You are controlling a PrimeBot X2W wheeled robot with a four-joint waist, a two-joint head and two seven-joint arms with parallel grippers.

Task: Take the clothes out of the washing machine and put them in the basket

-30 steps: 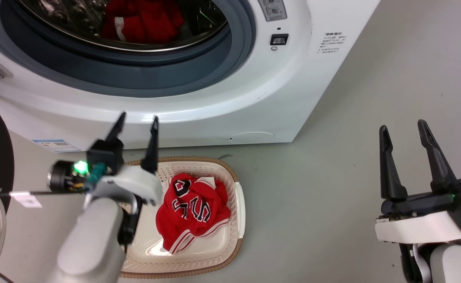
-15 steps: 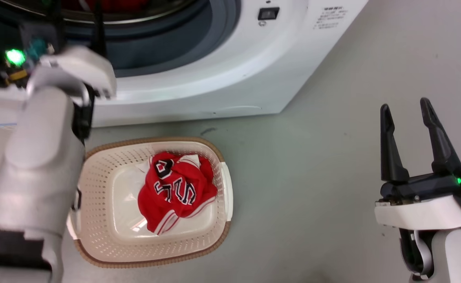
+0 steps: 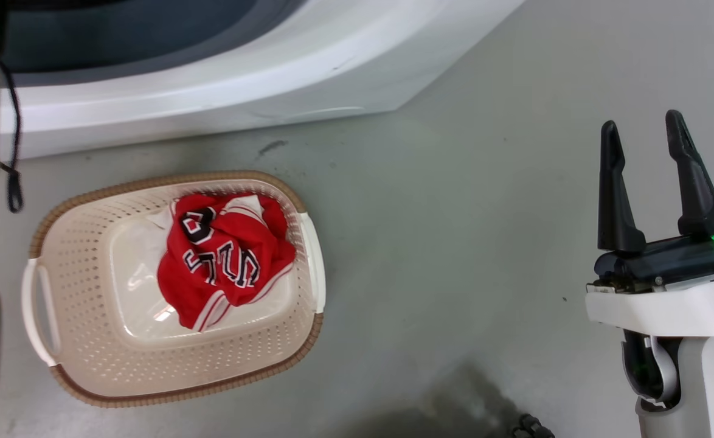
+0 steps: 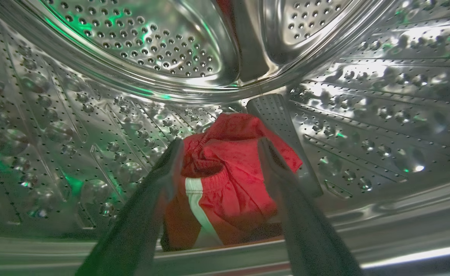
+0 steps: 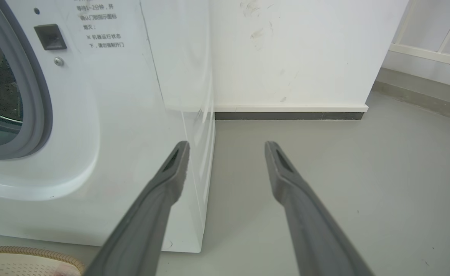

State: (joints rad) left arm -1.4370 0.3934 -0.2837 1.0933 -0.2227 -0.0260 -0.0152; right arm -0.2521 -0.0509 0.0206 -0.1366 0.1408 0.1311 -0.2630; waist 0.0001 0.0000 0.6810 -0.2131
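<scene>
Clothes are split in two: a red garment (image 4: 225, 184) lies low in the washer's (image 3: 211, 103) drum (image 4: 152, 46), against a paddle (image 4: 282, 126), and a lettered jersey (image 3: 223, 255) is bunched in the basket (image 3: 168, 395) on the floor in front of the washer. The left gripper (image 4: 221, 143) is held inside the drum, its fingers spread to either side of the garment and not closed on it. The right gripper (image 3: 641, 120) is likewise spread, with nothing in it, off the washer's right front corner.

Trouble is judged likeliest at the grasp. If the fingers are closed too shallow, only a fold of the thin, shiny fabric may be pinched and lost on the way out. If they are driven too deep, steel may be struck. A trailing end could be caught on the paddle or the washer's lip and dropped short of the basket.

Against the picture of a second ago, the left gripper, then seen before the washer and over the basket, has been carried into the drum. The head camera has been tilted down, so the washer's opening is cropped. The jersey is unchanged; the right gripper, still open and empty, has been lowered a little.
</scene>
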